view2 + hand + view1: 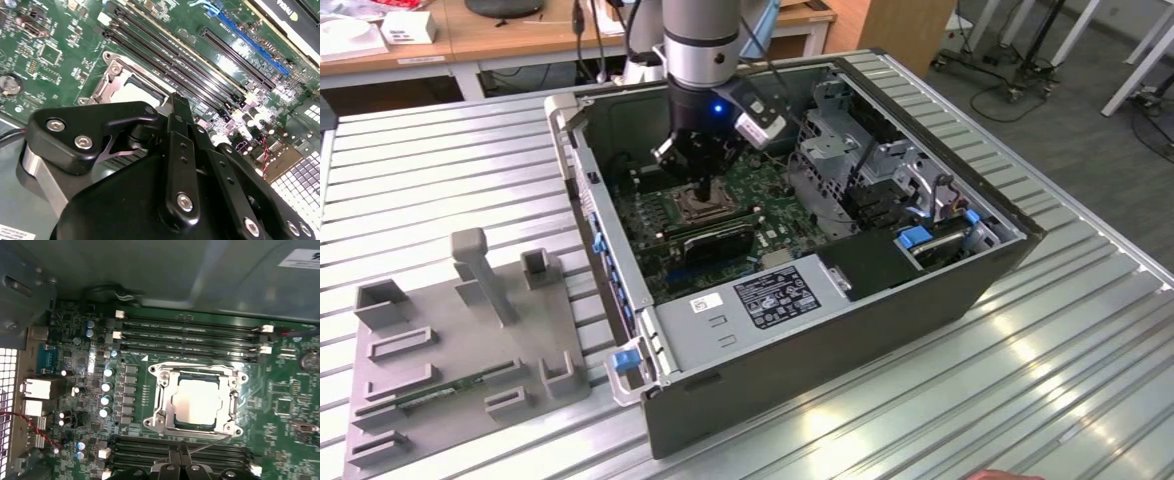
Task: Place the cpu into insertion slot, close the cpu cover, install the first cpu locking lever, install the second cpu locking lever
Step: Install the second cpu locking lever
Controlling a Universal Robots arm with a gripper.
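Note:
The cpu point(197, 400), a dull silver square, lies flat in the insertion slot point(698, 208) on the green motherboard. Around it lies the cpu cover point(163, 395), a silvery frame that is down over the socket; in the second wrist view the cpu cover point(107, 82) shows beside the fingers. A thin wire lever point(212, 442) runs along the socket edge nearest the fingertips. My gripper point(707, 192) hangs just above that edge, fingers pressed together with nothing visible between them, as both wrist views show: gripper point(180, 456), gripper point(177, 102).
Long black memory slots point(190, 335) flank the socket on two sides. A black block point(720, 243) sits just beside the socket. The open computer case point(854, 310) walls the work in, with a metal drive cage point(854, 150) on the exterior view's right. A grey fixture point(454, 340) stands on the ribbed table point(1067, 380).

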